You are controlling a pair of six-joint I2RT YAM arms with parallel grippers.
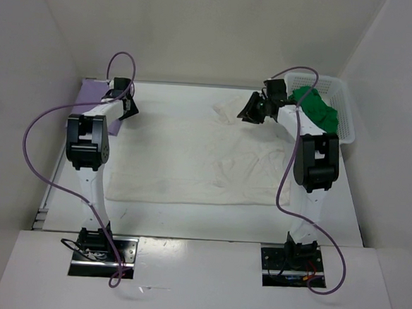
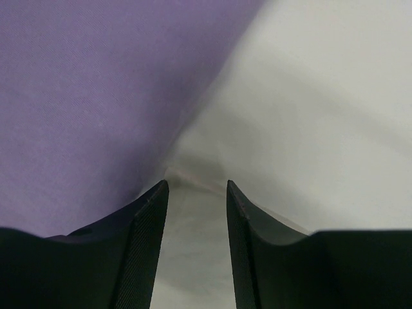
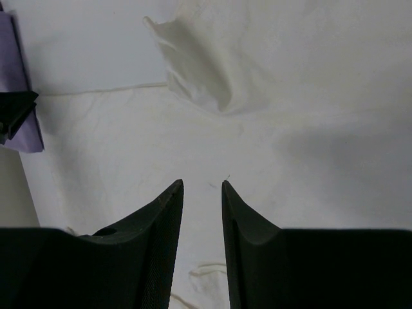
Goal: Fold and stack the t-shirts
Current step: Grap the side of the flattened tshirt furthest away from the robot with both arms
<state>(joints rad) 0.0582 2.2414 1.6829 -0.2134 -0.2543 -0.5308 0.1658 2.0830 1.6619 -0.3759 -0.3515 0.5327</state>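
Top external view: you see the cream-white t-shirt [image 1: 198,161] spread flat across the middle of the surface [image 1: 187,227], with wrinkles toward its right side and a rumpled part at its far right corner. The lavender-purple t-shirt [image 1: 90,93] lies at the far left edge of the surface, just beside the cream-white one. The bright green t-shirt [image 1: 319,109] lies bunched inside the white lattice basket [image 1: 348,129], which stands at the far right corner.

The left pincer [image 1: 128,106] hangs over the far left of the surface, next to the lavender-purple t-shirt. The right pincer [image 1: 255,108] hangs over the far right corner of the cream-white t-shirt, just left of the basket.

Left wrist view: the left pincer [image 2: 197,185] is parted by a narrow gap, and nothing is clamped between its fingers [image 2: 145,238]. Below it, the lavender-purple t-shirt [image 2: 84,96] fills the upper left, the bare white surface fills the upper right, and the cream-white t-shirt [image 2: 309,116] shows at the bottom. The two t-shirts meet near the fingertips.

Right wrist view: the right pincer [image 3: 202,183] is likewise parted by a narrow gap and holds nothing. Ahead of it, the cream-white t-shirt [image 3: 290,129] shows a raised, pointed fold near the top centre. A strip of the lavender-purple t-shirt [image 3: 16,84] shows at the left edge.
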